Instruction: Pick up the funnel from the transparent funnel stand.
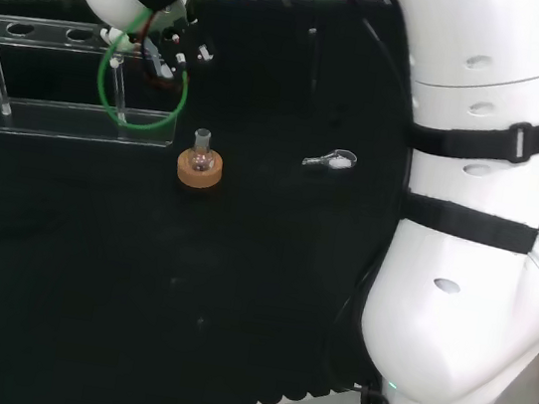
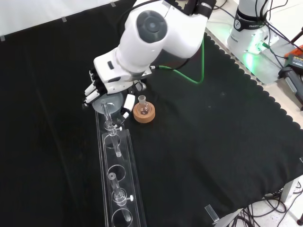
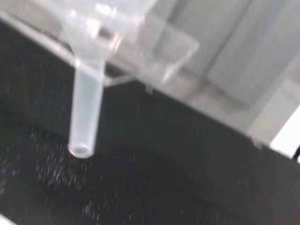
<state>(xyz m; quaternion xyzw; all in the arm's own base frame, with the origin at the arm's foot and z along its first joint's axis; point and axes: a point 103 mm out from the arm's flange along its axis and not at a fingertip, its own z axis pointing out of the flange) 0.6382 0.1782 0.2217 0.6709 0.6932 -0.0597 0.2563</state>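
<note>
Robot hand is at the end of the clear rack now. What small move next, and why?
Probably keep the fingers closed round the clear plastic funnel and lift straight up. In the front view the black and white robot hand sits at the funnel's bowl at the end of the transparent funnel stand, and the wrist view shows the funnel's stem hanging through the stand, so a sideways pull would likely catch.

1. In the front view, the funnel stand (image 2: pixel 118 175) runs from near to far along the left of the worktop (image 2: pixel 213 142).
2. The funnel (image 2: pixel 108 105) sits in the stand's far end, under the hand (image 2: pixel 94 90).
3. A flask (image 2: pixel 142 105) on a cork ring (image 2: pixel 144 113) stands just right of that end.
4. In the head view, a clip (image 1: pixel 331 159) lies right of the flask, well apart.
</note>
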